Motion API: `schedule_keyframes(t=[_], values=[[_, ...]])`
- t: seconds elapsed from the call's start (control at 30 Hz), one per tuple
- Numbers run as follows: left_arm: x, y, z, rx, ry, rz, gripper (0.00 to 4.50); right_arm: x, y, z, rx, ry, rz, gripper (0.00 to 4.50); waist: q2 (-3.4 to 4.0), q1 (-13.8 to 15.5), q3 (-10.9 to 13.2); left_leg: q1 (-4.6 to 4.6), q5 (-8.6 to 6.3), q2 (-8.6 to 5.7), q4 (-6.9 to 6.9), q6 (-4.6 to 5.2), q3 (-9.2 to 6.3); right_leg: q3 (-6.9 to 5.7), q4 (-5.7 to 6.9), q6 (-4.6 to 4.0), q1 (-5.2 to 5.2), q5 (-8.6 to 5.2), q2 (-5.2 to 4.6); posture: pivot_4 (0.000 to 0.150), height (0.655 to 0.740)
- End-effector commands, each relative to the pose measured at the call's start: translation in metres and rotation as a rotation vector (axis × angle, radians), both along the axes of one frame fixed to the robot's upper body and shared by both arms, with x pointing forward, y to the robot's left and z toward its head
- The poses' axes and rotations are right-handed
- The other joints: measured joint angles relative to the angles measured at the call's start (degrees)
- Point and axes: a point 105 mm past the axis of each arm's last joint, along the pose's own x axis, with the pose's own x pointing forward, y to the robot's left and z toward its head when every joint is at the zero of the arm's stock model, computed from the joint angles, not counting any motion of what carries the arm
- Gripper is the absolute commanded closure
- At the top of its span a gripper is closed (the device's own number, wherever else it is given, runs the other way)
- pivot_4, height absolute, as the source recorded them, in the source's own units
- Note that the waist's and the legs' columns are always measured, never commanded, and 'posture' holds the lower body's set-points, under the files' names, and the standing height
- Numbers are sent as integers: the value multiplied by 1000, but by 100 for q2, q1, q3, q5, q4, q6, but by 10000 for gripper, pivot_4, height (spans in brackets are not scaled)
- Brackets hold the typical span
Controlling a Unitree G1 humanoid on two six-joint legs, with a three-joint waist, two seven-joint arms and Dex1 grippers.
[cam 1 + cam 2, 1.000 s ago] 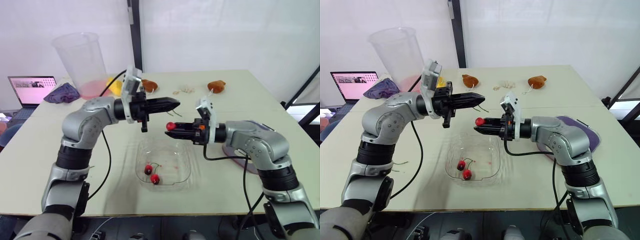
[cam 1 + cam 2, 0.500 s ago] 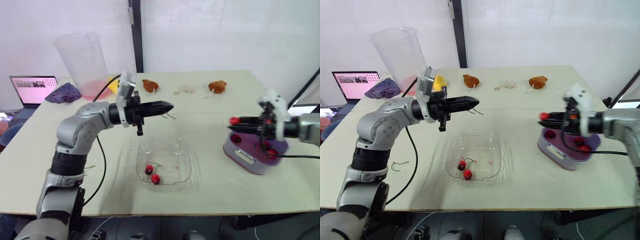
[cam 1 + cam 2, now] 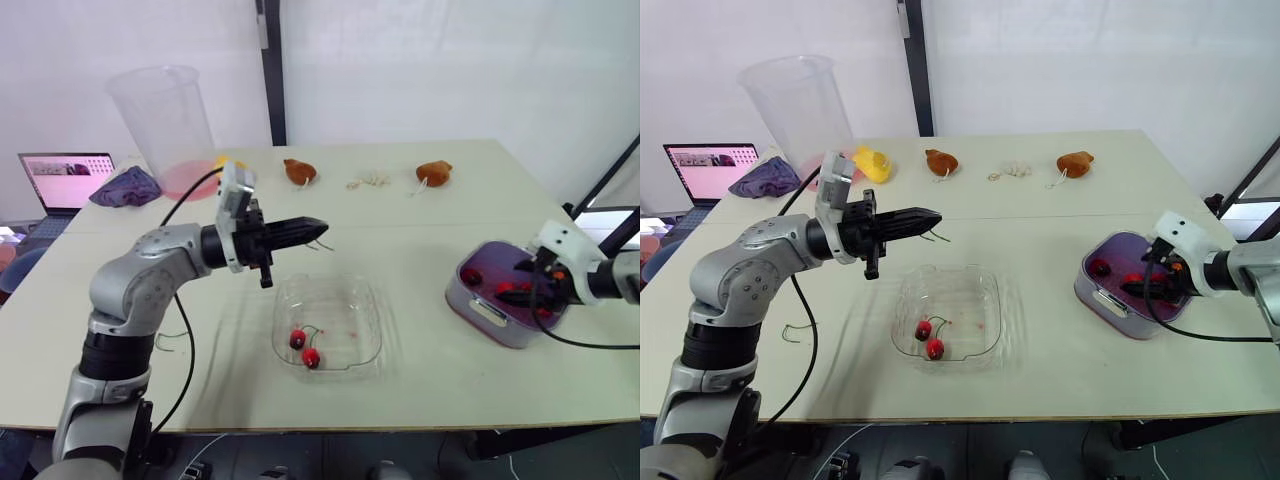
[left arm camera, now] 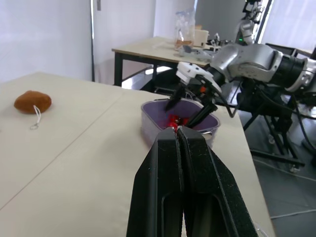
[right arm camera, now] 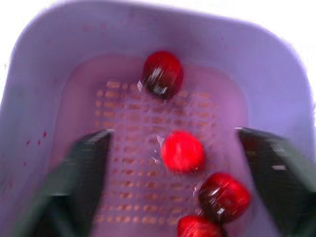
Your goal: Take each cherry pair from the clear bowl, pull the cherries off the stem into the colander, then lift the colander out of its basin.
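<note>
- The left gripper (image 3: pixel 318 229) is hovering near the clear bowl (image 3: pixel 368 300), its fingers pressing together on a thin stem (image 3: pixel 318 244).
- The right gripper (image 5: pixel 172 138) is hanging spread wide over the colander (image 5: pixel 123 108), where loose cherries (image 5: pixel 163 74) are lying.

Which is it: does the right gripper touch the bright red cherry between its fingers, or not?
Apart. The right wrist view shows the right gripper open, with bare colander floor on both sides of the bright red cherry.

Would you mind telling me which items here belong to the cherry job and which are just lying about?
Job: clear bowl, cherry pair, stem, colander, loose cherries.
Lying about: laptop, plastic tub, purple cloth, brown toys, yellow toy.
</note>
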Motion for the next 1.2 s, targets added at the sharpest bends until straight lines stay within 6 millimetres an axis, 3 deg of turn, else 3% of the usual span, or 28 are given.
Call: schedule_keyframes(t=[0.03,0.13,0.23,0.3,0.4,0.53,0.6,0.8,1.0,1.1,1.13,1.2], values=[[-4,4,14,-3,-57,7,45000,-5,16,51,102,-105,60,451,0,2,0,0,0,0,0,0,0,0,-1,0,0,0,0,1500,7400],[-3,8,17,-4,-54,28,45000,-18,49,87,243,-148,190,451,3,-4,1,0,0,0,-1,0,0,0,-2,0,0,0,0,1500,7400],[-2,13,16,2,-42,57,45000,-31,78,109,368,-171,318,451,2,6,1,0,0,4,-4,0,-2,0,-3,0,0,0,2,1500,7400],[-2,27,8,31,-7,97,45000,-47,108,124,484,-159,476,451,0,2,2,0,0,4,-4,0,-5,-3,-5,0,2,0,2,1500,7400],[1,55,-1,-2,64,209,45000,-66,143,126,552,-104,659,451,2,-21,1,2,0,7,-8,0,-2,0,-3,0,2,0,2,1500,7400],[-1,103,-14,-114,183,378,45000,-63,172,117,563,-72,731,451,0,0,1,1,-1,8,-3,1,-4,-2,-3,0,0,0,1,1500,7400],[1,134,-46,-60,280,546,45000,-61,184,115,563,-72,773,451,1,-2,1,0,-1,8,-1,1,-4,-1,-3,0,1,0,1,1500,7400],[-24,173,-112,-6,537,724,45000,-56,200,112,548,-65,823,451,0,16,0,-1,-1,6,-5,1,-6,0,-2,-1,-2,0,-1,1500,7400],[-40,196,-142,-37,646,843,45000,-51,204,108,571,-64,830,451,-1,22,0,0,-1,8,-4,1,-8,-1,-2,-2,0,0,0,1500,7400],[-41,207,-145,-74,660,902,45000,-50,204,106,574,-64,831,451,-1,10,0,0,-2,8,-6,1,-8,-1,-1,-2,-2,0,0,1500,7400],[-40,209,-142,-96,659,912,38840,-50,204,106,576,-63,831,0,-1,8,0,0,-2,8,-6,1,-8,-1,-2,-2,-3,0,0,1500,7400],[-40,216,-141,-83,648,947,31528,-51,203,104,584,-39,832,0,-1,9,0,-1,-2,8,-6,1,-7,0,-2,-2,-2,0,0,1500,7400]])
